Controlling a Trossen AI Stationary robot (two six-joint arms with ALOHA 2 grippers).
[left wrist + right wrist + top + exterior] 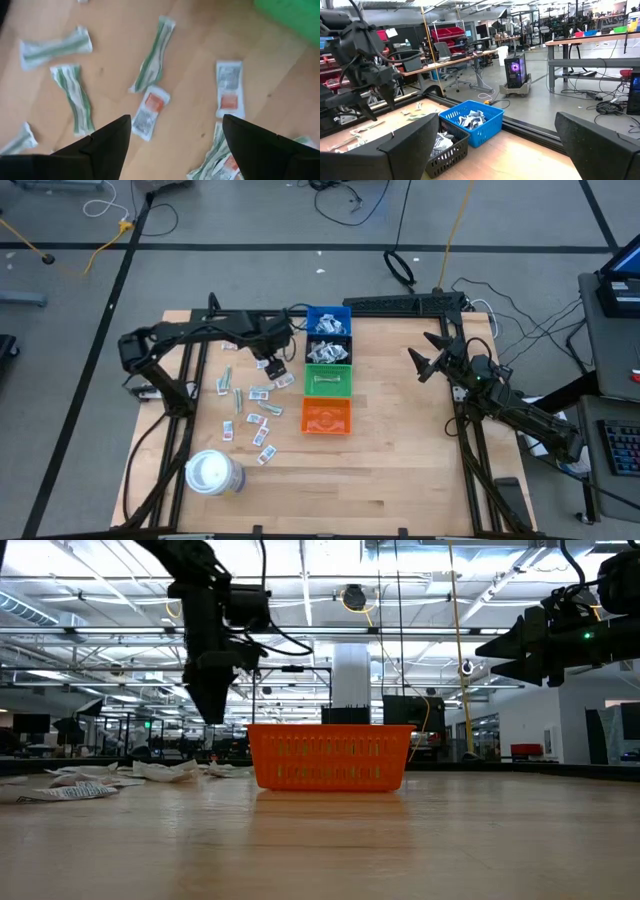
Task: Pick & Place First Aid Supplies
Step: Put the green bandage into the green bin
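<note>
The first aid supplies lie scattered flat on the wooden table [400, 470], left of the bins: white strips with reddish marks [150, 112] [230, 90] and slim green-grey wrappers [154, 56] [76, 97]. In the high view they spread around [255, 408]. My left gripper [272, 367] [175, 125] hangs open above them, pointing down and touching nothing; it is well clear of the table in the low view [212, 705]. My right gripper [425, 358] [496, 120] waits open and level at the table's right side.
A row of small bins stands mid-table: blue [328, 320], black [328, 348], green [328, 380] and orange [326, 417]; the blue and black ones hold packets. A large white tub [213, 473] stands near the front left.
</note>
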